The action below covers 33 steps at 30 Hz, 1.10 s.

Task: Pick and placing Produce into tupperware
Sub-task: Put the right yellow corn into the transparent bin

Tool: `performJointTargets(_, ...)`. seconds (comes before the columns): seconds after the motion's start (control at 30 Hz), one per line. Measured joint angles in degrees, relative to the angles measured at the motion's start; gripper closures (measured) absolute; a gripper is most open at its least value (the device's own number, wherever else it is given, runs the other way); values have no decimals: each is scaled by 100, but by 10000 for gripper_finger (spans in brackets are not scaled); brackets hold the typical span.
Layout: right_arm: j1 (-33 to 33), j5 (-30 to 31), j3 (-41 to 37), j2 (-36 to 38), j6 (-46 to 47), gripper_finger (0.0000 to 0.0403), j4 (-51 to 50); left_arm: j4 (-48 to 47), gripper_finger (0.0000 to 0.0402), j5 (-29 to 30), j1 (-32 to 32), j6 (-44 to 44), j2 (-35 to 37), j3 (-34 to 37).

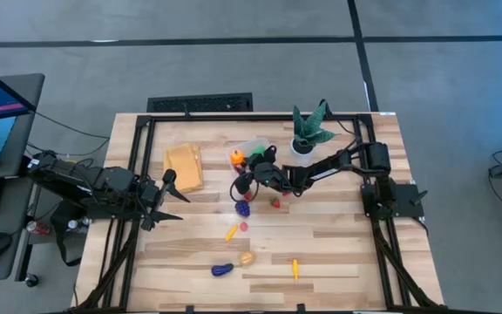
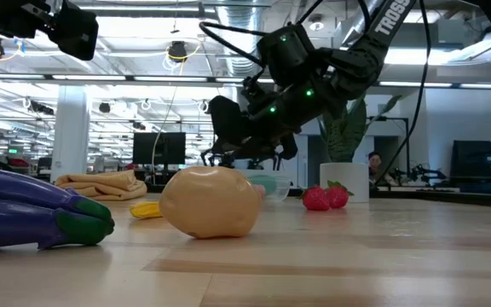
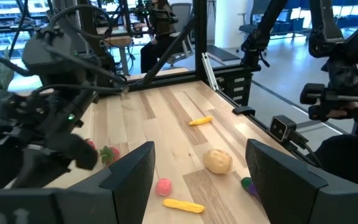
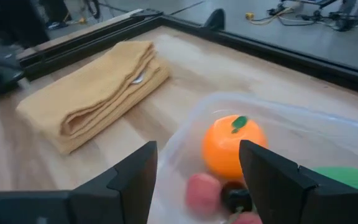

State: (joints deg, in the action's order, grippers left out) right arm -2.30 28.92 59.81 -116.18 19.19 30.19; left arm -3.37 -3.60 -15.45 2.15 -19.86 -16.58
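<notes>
Right pincer (image 4: 194,171) open just above tupperware (image 4: 272,115), orange (image 4: 234,145) beyond its fingertips, left pincer (image 1: 166,199) open, well apart

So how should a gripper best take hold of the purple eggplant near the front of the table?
Judging from above, grip the eggplant across its narrow middle, coming straight down. It lies flat on its side, lengthwise along the table, green cap towards the tan potato-like piece beside it, so jaws should straddle its width, clear of that neighbour.

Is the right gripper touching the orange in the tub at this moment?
Apart. The right wrist view shows the right gripper open, with the orange lying in the tub beyond its fingertips.
</notes>
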Motion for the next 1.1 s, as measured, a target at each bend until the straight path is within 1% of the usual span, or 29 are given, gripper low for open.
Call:
performJointTargets(0.07, 82, -55, 0, 22, -67, 184, -81, -39, 159, 0, 0, 0, 0, 0)
performJointTargets(0.2, 254, -46, -5, 244, -80, 184, -605, -85, 159, 0, 0, 0, -2, 0)
performJointTargets(0.43, 636, -39, -4, 886, -247, 184, -1610, -149, 159, 1, 0, 8, 0, 0)
performJointTargets(0.63, 1145, -40, -4, 1482, -226, 184, -2652, -220, 159, 31, 0, 48, -2, 0)
performJointTargets(0.77, 1607, -45, -4, 1844, 336, 184, -3596, -260, 159, 28, -1, 56, -2, 0)
performJointTargets(0.9, 2153, -43, -4, 2098, 1218, 184, -4538, -350, 159, 76, -1, 83, -1, 0)
performJointTargets(1.0, 2602, -49, -4, 2202, 1983, 184, -5051, -383, 159, 114, 0, 85, -2, 0)
performJointTargets(1.1, 3041, -49, -4, 2234, 2702, 184, -5284, -381, 159, 116, -1, 86, -2, 0)
